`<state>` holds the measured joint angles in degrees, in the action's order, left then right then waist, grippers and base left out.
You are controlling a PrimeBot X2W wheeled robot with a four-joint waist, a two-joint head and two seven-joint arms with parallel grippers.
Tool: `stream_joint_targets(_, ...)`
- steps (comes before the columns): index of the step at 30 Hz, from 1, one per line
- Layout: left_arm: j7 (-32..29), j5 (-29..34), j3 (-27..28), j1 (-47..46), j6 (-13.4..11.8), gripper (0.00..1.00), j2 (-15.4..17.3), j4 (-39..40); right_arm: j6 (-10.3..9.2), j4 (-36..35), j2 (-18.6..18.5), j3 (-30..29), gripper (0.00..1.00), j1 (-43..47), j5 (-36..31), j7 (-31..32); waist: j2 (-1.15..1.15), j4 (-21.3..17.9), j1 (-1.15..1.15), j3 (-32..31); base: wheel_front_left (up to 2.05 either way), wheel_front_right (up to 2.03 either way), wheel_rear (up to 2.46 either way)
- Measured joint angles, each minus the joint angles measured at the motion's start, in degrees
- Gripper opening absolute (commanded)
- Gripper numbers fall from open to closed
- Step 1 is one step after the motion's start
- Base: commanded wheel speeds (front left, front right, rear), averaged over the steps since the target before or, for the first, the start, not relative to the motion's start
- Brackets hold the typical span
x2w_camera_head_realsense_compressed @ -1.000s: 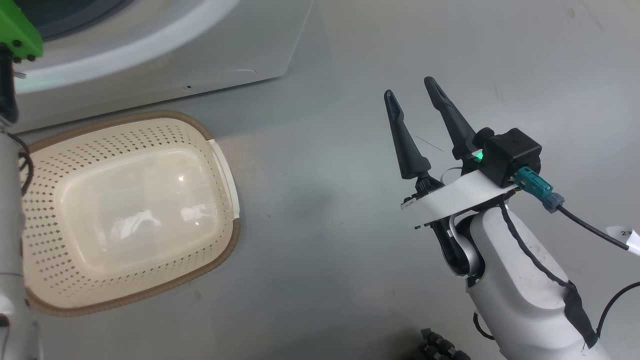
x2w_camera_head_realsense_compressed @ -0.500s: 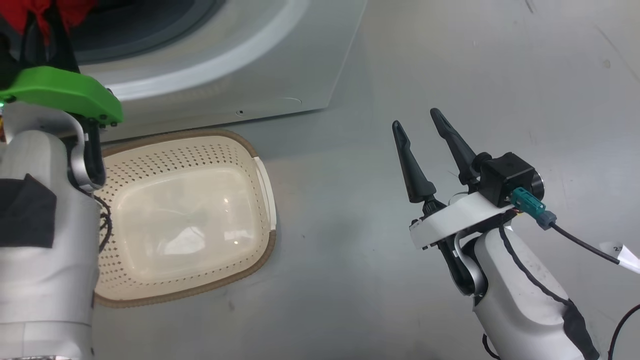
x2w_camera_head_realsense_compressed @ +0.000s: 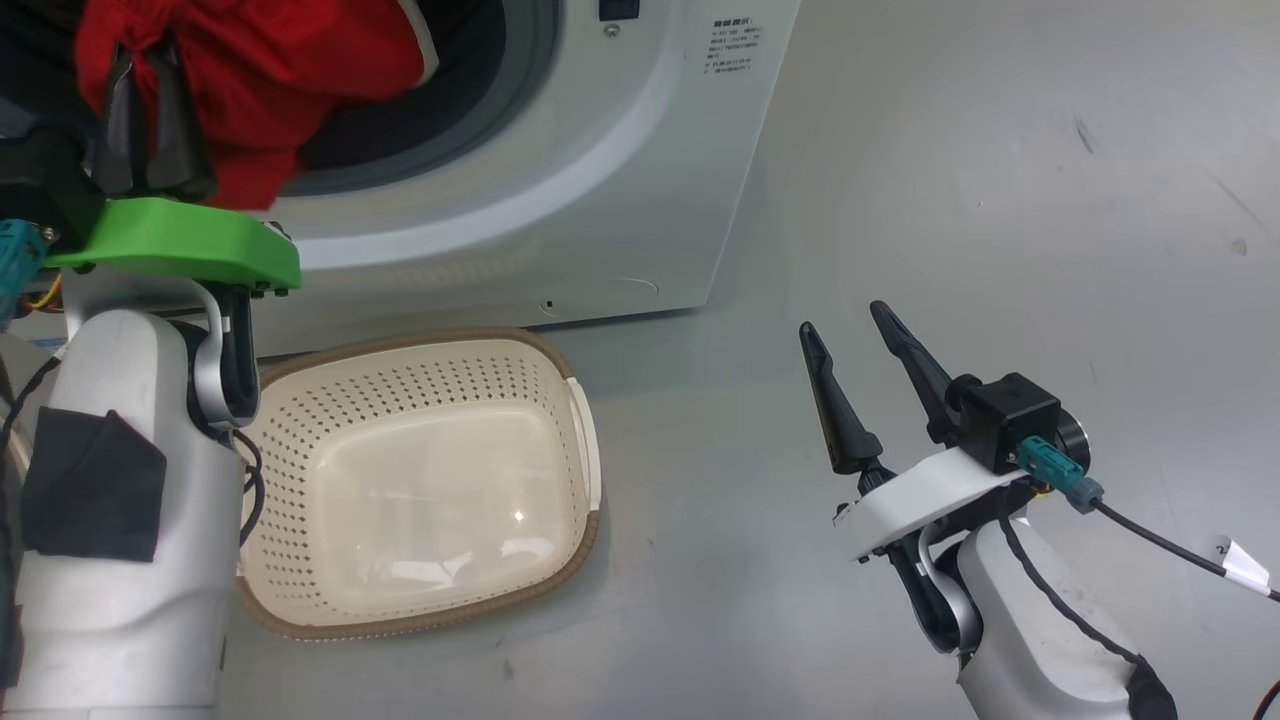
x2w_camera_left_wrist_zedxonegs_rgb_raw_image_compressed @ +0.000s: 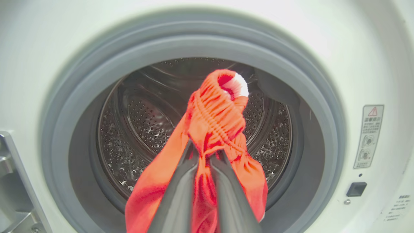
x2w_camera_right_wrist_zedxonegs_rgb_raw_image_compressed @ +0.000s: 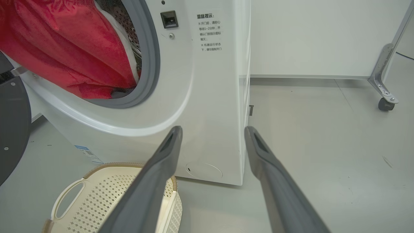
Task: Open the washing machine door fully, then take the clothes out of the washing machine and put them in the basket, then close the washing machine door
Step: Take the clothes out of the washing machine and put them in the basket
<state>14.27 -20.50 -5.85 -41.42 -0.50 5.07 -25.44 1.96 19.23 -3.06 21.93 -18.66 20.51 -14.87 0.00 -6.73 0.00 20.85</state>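
Here, left tool (x2w_camera_left_wrist_zedxonegs_rgb_raw_image_compressed: 205,152) grasping clothes (x2w_camera_left_wrist_zedxonegs_rgb_raw_image_compressed: 216,110) at washing machine (x2w_camera_head_realsense_compressed: 600,200) mouth, right tool (x2w_camera_head_realsense_compressed: 845,320) released, basket (x2w_camera_head_realsense_compressed: 480,390) on floor (x2w_camera_head_realsense_compressed: 900,150)

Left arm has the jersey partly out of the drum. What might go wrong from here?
The clothes drape across the grey gasket and may snag there as they are pulled. The left gripper pinches only a bunched fold, which might slip. The basket is small, so a loose drop could land on the floor.

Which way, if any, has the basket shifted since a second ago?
No. The basket sits as before at the foot of the washing machine; both slid across the head view together, so the camera moved.
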Motion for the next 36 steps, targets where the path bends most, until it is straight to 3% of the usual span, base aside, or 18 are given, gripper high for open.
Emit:
stream_joint_targets(23,0.2,1.9,1.9,15.6,-3.8,0.0,-0.2,18.3,0.97,1.4,0.0,-0.7,1.0,7.1,0.0,0.0,0.0,2.1,0.0,-11.8,0.0,0.0,0.0)
stream_joint_targets(36,-2.4,0.2,1.2,27.5,-4.8,0.0,-1.7,18.6,1.18,0.1,0.0,-0.1,1.0,7.5,0.0,0.0,0.0,2.4,0.0,-10.9,0.0,0.0,0.0)
